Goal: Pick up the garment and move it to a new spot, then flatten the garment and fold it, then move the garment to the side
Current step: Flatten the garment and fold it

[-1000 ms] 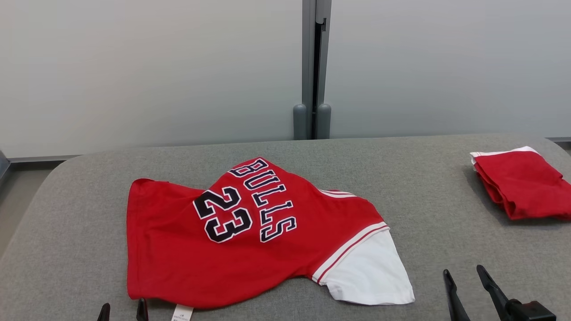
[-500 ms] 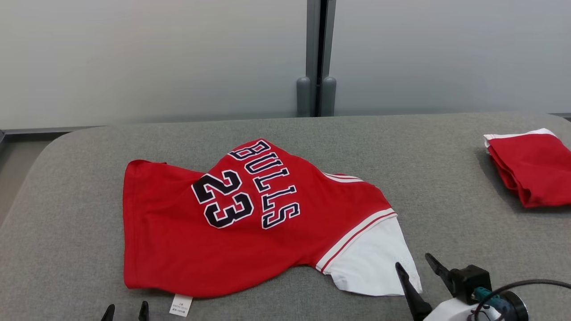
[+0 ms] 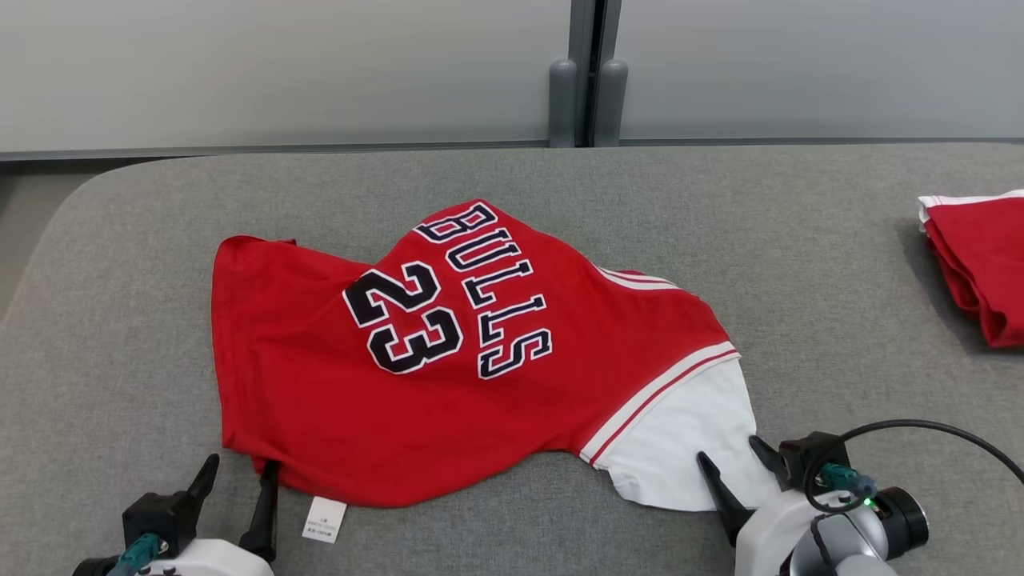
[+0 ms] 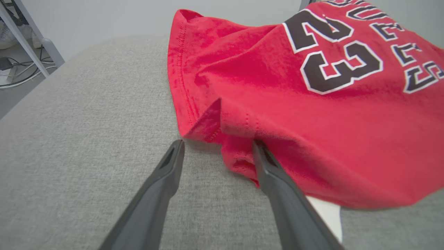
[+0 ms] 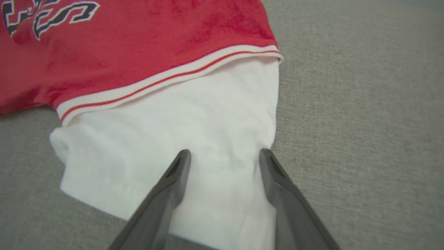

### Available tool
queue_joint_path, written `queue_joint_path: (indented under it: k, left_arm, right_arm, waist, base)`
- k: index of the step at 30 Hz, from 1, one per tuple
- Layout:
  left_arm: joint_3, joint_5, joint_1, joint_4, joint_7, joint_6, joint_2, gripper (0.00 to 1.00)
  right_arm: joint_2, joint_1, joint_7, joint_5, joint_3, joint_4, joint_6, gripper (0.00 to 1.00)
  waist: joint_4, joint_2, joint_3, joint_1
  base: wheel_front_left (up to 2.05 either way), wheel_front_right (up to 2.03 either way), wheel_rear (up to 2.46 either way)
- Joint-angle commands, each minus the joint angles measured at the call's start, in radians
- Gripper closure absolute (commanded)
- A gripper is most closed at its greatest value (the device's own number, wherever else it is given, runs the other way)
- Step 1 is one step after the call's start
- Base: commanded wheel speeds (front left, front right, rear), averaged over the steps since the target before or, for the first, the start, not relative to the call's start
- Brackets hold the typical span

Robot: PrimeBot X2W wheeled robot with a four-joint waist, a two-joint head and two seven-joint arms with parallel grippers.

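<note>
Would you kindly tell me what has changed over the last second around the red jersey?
Both arms reached forward. The left gripper is now at the jersey's near hem corner, and the right gripper is over its white sleeve. Both are open, with nothing gripped. The head view tilted downward. The jersey and the folded red garment lie as before.

One spread jersey (image 3: 320,384), one folded garment (image 3: 980,256), two claws (image 3: 242,464) (image 3: 728,448)

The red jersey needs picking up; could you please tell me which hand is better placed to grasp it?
Probably the right hand: its open fingers both lie over the white sleeve of the jersey. The left hand, also open, has one finger on the bare grey surface beside the hem.
</note>
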Motion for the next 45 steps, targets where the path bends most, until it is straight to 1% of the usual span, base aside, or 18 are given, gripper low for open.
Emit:
queue_joint_path:
  k: [1,5,8,10,16,20,32,33,34,35,36,38,39,40,42,44,45]
  left_arm:
    - [0.0,0.005,-0.029,0.008,-0.005,-0.008,0.007,0.0]
    - [-0.008,0.006,-0.064,0.036,-0.005,-0.019,0.01,0.0]
    - [-0.015,0.008,-0.072,0.054,-0.005,-0.026,0.011,0.0]
    - [-0.021,0.011,-0.071,0.06,-0.005,-0.031,0.013,0.0]
    - [-0.029,0.024,-0.069,0.036,-0.006,-0.035,0.027,0.0]
    - [-0.047,0.03,-0.061,0.043,-0.005,-0.04,0.036,0.0]
    - [-0.091,0.006,-0.039,0.002,0.035,-0.044,0.039,0.0]
    - [-0.092,0.007,-0.037,-0.003,0.036,-0.044,0.042,0.04]
    - [-0.093,0.003,-0.034,-0.006,0.039,-0.045,0.042,0.12]
    - [-0.095,0.0,-0.031,-0.01,0.044,-0.045,0.043,0.25]
    - [-0.097,-0.001,-0.029,-0.014,0.047,-0.045,0.044,0.29]
    - [-0.097,-0.002,-0.026,-0.017,0.05,-0.044,0.045,0.31]
    - [-0.097,-0.006,-0.023,-0.021,0.052,-0.044,0.047,0.43]
    - [-0.097,-0.007,-0.023,-0.027,0.053,-0.042,0.048,0.45]
    - [-0.099,-0.007,-0.021,-0.038,0.058,-0.035,0.045,0.44]
    - [-0.098,-0.011,-0.014,-0.047,0.062,-0.03,0.047,0.39]
    - [-0.098,-0.013,-0.009,-0.051,0.065,-0.028,0.048,0.38]
  right_arm:
    - [-0.006,-0.017,0.01,0.006,0.002,0.007,0.0,0.0]
    - [-0.005,-0.03,0.048,0.008,-0.003,0.013,0.0,0.0]
    - [-0.007,-0.012,0.086,-0.003,-0.021,-0.002,-0.001,0.0]
    - [-0.009,0.009,0.11,-0.009,-0.039,-0.024,-0.002,0.0]
    - [-0.007,0.061,0.172,-0.023,-0.042,-0.11,-0.001,0.0]
    - [-0.006,0.083,0.204,-0.012,-0.039,-0.167,0.0,0.0]
    - [-0.005,0.125,0.29,0.012,-0.019,-0.253,0.0,0.0]
    - [-0.005,0.126,0.295,0.014,-0.018,-0.258,0.0,0.0]
    - [-0.005,0.126,0.298,0.015,-0.017,-0.262,0.0,0.0]
    - [-0.005,0.127,0.304,0.013,-0.018,-0.264,0.0,0.0]
    - [-0.005,0.129,0.307,0.011,-0.018,-0.266,0.0,0.0]
    - [-0.005,0.131,0.31,0.011,-0.017,-0.268,0.0,0.0]
    - [-0.005,0.133,0.312,0.012,-0.016,-0.269,0.0,0.0]
    - [-0.005,0.135,0.314,0.012,-0.016,-0.271,0.0,0.0]
    - [-0.005,0.137,0.319,0.013,-0.019,-0.275,0.0,0.0]
    - [-0.005,0.138,0.32,0.012,-0.021,-0.277,0.0,0.0]
    - [-0.005,0.139,0.321,0.012,-0.022,-0.278,0.0,0.0]
  waist:
    - [0.0,-0.0001,0.016,0.0]
    - [-0.003,-0.0001,0.04,0.0]
    - [-0.006,-0.0001,0.045,0.0]
    - [-0.009,-0.0001,0.046,0.0]
    - [-0.015,-0.0001,0.045,0.0]
    - [-0.017,-0.0001,0.039,0.0]
    - [-0.017,-0.0001,0.034,0.0]
    - [-0.017,-0.0001,0.034,0.0]
    - [-0.017,-0.0001,0.034,0.0]
    - [-0.017,-0.0001,0.033,0.0]
    - [-0.017,-0.0001,0.032,0.0]
    - [-0.018,-0.0001,0.03,0.0]
    - [-0.018,-0.0001,0.028,0.0]
    - [-0.017,-0.0001,0.026,0.0]
    - [-0.017,-0.0001,0.021,0.0]
    - [-0.016,-0.0001,0.017,0.0]
    - [-0.015,-0.0001,0.015,0.0]
  base:
    - [0.0,0.0,0.0]
    - [0.0,0.0,0.0]
    - [0.0,0.0,0.0]
    - [0.0,0.0,0.0]
    - [0.0,0.0,0.0]
    - [0.0,0.0,0.0]
    - [0.0,0.0,0.0]
    - [0.0,0.0,0.0]
    - [0.0,0.0,0.0]
    - [0.0,0.0,0.0]
    - [0.0,0.0,0.0]
    - [0.0,0.0,0.0]
    - [0.0,0.0,0.0]
    - [0.0,0.0,0.0]
    - [0.0,0.0,0.0]
    - [0.0,0.0,0.0]
    - [0.0,0.0,0.0]
